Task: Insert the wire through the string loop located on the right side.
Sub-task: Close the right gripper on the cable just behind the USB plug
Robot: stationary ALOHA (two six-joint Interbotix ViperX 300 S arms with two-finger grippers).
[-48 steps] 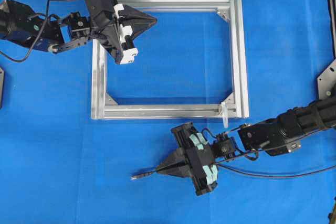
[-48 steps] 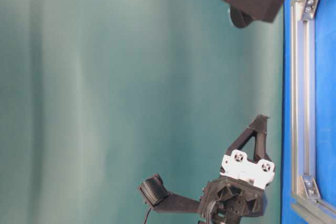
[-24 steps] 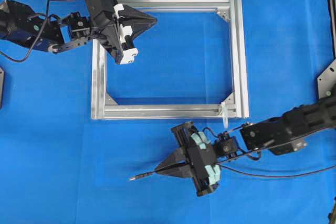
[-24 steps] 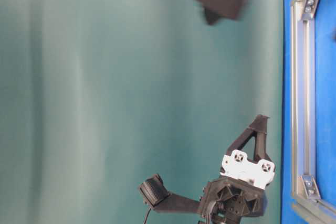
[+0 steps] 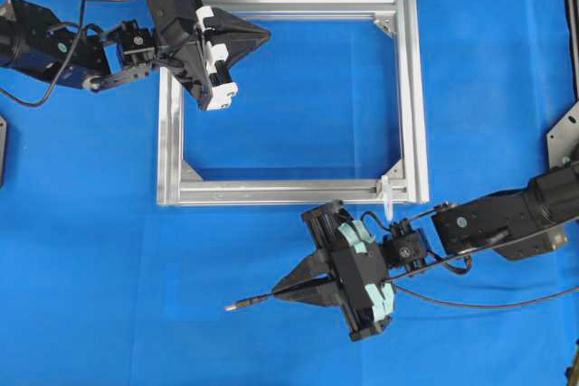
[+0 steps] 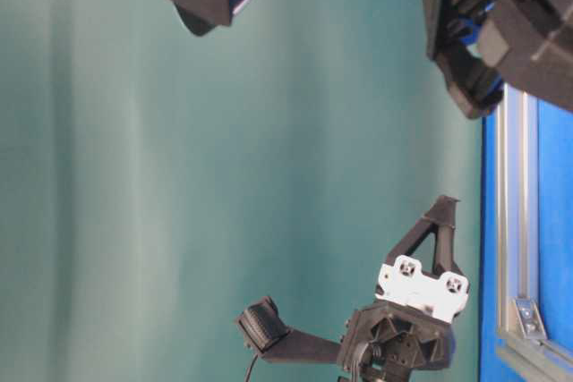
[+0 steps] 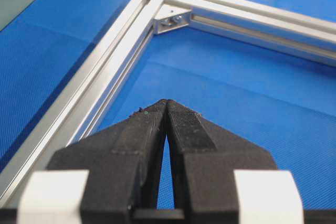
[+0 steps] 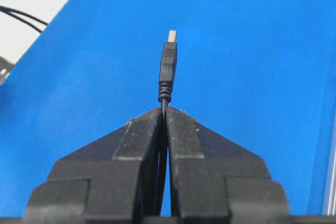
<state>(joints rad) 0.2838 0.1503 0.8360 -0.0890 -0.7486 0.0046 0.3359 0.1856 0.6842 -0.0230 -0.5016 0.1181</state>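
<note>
The wire is a thin black cable ending in a slim plug with a silvery tip. My right gripper is shut on it just behind the plug, below the silver frame. In the right wrist view the plug sticks out straight ahead of the shut gripper, over bare blue cloth. The string loop is a small whitish sliver standing at the frame's lower right corner, up and to the right of the plug. My left gripper hovers shut and empty over the frame's upper left corner, its tips pressed together.
The rest of the wire trails right across the blue cloth under the right arm. A corner bracket lies ahead of the left gripper. In the sideways table-level view the left gripper stands off the frame.
My right gripper has risen off the cloth with the wire and shifted slightly right, the plug still pointing left. The left arm has not moved.
</note>
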